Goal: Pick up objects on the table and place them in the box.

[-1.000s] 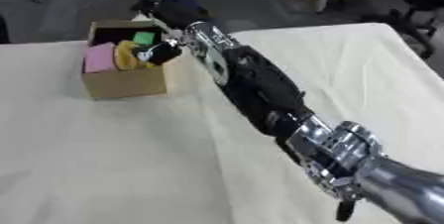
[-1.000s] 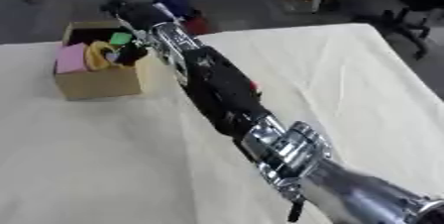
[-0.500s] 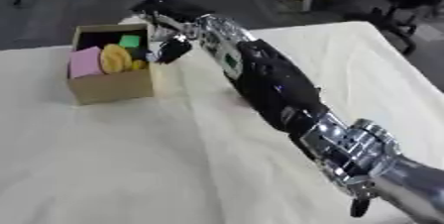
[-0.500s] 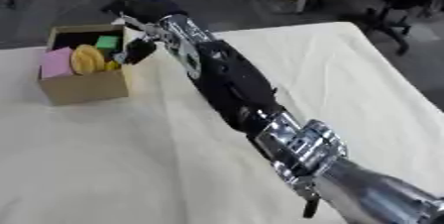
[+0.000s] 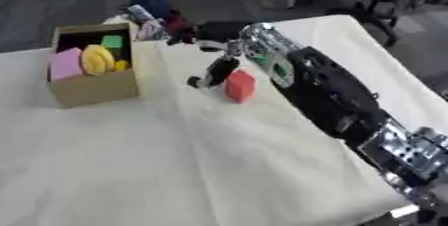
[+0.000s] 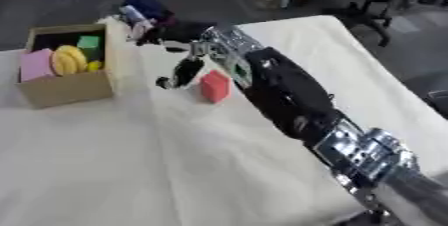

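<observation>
Right hand [image 5: 217, 67] just right of the box [image 5: 92, 87], fingers drooping slack, near the red block [image 5: 240, 86]; not gripping it.

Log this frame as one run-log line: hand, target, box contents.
right hand: beside red block, no contact | cardboard box: pink, yellow, green items inside | left hand: not in view

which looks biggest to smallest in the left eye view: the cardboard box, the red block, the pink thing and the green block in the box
1. cardboard box
2. pink thing and red block: they look about alike, and the pink one is partly hidden by the box wall, so no ranking between them
3. green block, farthest back, so possibly larger than it looks
</observation>
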You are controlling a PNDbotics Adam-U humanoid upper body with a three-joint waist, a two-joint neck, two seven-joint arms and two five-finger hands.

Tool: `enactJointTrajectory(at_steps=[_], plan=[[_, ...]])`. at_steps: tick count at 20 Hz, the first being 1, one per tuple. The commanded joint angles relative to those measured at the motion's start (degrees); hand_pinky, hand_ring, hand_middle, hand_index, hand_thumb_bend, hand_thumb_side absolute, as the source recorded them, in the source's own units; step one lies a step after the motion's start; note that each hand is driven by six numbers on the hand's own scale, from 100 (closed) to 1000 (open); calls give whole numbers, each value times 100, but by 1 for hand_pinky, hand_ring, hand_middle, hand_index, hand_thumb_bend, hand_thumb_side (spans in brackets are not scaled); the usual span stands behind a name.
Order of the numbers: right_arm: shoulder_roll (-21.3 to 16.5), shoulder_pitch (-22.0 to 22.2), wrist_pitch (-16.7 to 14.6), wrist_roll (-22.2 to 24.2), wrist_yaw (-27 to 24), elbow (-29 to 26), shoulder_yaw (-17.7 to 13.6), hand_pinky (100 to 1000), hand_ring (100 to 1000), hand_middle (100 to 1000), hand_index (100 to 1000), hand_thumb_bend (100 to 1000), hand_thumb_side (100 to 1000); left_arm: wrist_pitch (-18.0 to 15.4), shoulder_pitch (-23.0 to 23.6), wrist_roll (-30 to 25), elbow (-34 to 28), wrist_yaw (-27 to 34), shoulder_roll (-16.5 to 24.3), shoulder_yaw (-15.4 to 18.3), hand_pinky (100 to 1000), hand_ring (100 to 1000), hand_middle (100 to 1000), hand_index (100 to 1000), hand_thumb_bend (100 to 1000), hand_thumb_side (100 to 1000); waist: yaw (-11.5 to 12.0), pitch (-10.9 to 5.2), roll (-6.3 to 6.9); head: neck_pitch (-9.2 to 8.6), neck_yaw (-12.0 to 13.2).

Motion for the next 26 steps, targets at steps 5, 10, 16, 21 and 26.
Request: enactJointTrajectory(at_steps=[5,10,16,21,26], plan=[[-266,120,225,714,80,335,-383,858,919,980,1000,327,295,-12,-35,12,-60,-6,128,65,730,651,612,781,492,583,-42,-150,44,-4,36],[-136,17,440,1077,390,542,-736,858,919,971,1000,334,271,-12,-46,13,-60,-5,117,68,730,652,612,781,490,583,-51,-149,77,-32,40],[53,-113,638,637,817,960,-999,851,910,960,1000,319,261,-10,-62,6,-63,0,107,63,730,653,613,781,489,583,-35,-151,117,-59,27],[226,-208,649,342,1061,1440,-1096,842,898,936,1000,306,264,-11,-75,-5,-67,4,98,57,730,654,614,782,487,583,-12,-147,134,-64,10],[351,-267,704,14,1323,1704,-1175,796,814,760,968,258,191,-12,-96,-15,-73,10,89,50,731,655,615,782,485,583,29,-139,150,-80,-2]])
